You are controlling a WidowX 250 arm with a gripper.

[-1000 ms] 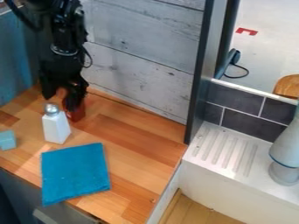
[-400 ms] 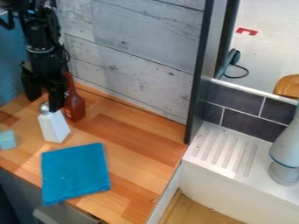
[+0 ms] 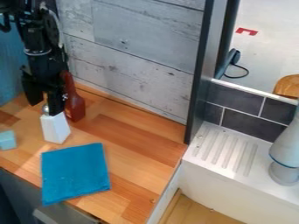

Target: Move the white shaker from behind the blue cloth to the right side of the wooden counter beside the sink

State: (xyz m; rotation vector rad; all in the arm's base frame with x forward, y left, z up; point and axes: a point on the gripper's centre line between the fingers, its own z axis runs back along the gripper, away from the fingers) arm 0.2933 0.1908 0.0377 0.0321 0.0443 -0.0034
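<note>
The cloth [image 3: 76, 173] lies at the front edge of the counter [image 3: 131, 148]. Behind the cloth stands the shaker [image 3: 57, 129], with the bottle [image 3: 75, 107] farther behind. Left of the cloth and farther back sits the block [image 3: 7, 140]; right of the cloth is the drainboard [image 3: 248, 173].

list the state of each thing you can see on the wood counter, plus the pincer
white shaker: upright, metal top on
red-brown bottle: upright, partly behind the pincer
blue cloth: lying flat
light blue block: resting on the counter
pincer: open, at the shaker's top
</note>
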